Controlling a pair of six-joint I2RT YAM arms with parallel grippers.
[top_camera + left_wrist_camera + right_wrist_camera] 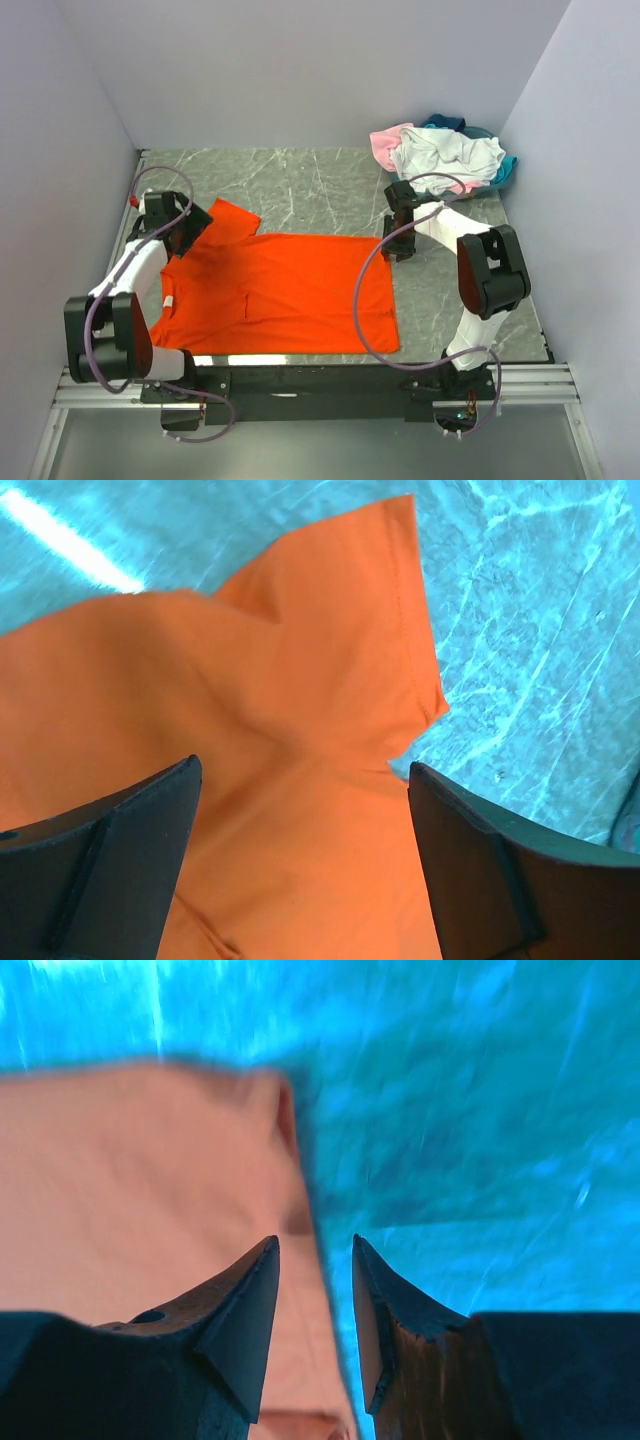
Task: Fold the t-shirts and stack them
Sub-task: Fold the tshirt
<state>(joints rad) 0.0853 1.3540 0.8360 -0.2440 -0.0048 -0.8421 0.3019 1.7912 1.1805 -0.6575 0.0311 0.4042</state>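
Standing between pale walls (300, 70), the marbled tabletop (300, 185) bears an orange t-shirt (290, 295).

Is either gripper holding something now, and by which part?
Nothing is held. The left gripper hangs wide open above a sleeve of the orange shirt; the right gripper is open over the shirt's edge, with no cloth in it.

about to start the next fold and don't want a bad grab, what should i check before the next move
Orange t-shirt spread flat on table: not ok, near side already folded in
Left gripper open over far sleeve: ok
Right gripper jaws apart over the shirt's edge: ok
Cloth between either gripper's jaws: not ok, none gripped
Pile of other shirts apart from orange one: ok
Near sleeve folded in on top of the shirt: ok
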